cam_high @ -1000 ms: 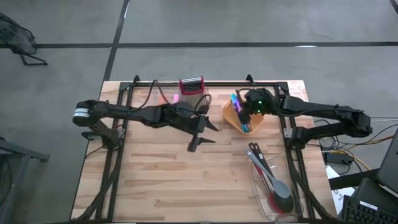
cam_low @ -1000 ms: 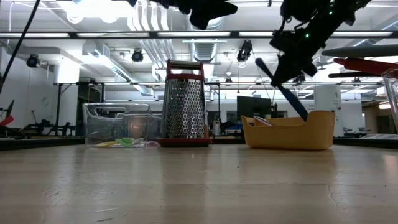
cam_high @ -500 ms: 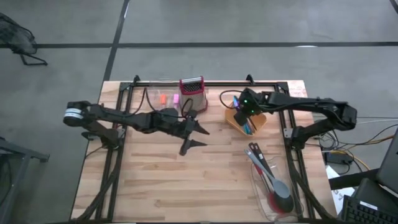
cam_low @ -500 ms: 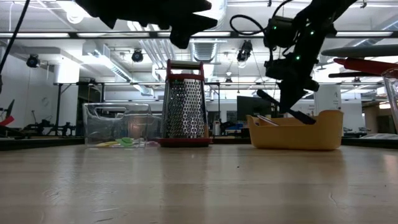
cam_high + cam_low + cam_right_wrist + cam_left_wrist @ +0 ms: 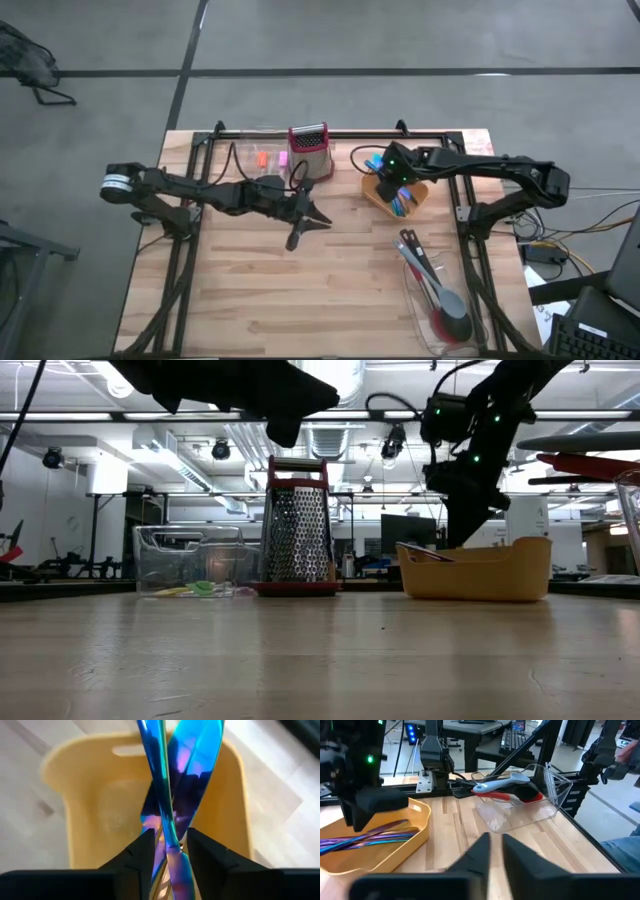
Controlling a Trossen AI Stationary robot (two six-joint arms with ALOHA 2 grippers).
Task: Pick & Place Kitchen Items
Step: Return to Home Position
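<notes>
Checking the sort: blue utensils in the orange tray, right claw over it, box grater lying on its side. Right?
No: the box grater stands upright, as the low view shows. The blue utensils are in the orange tray, right claw over it. Left claw hovers mid-table.

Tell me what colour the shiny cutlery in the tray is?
Shimmery blue and purple. The cutlery lying in the orange tray shows best in the right wrist view.
</notes>
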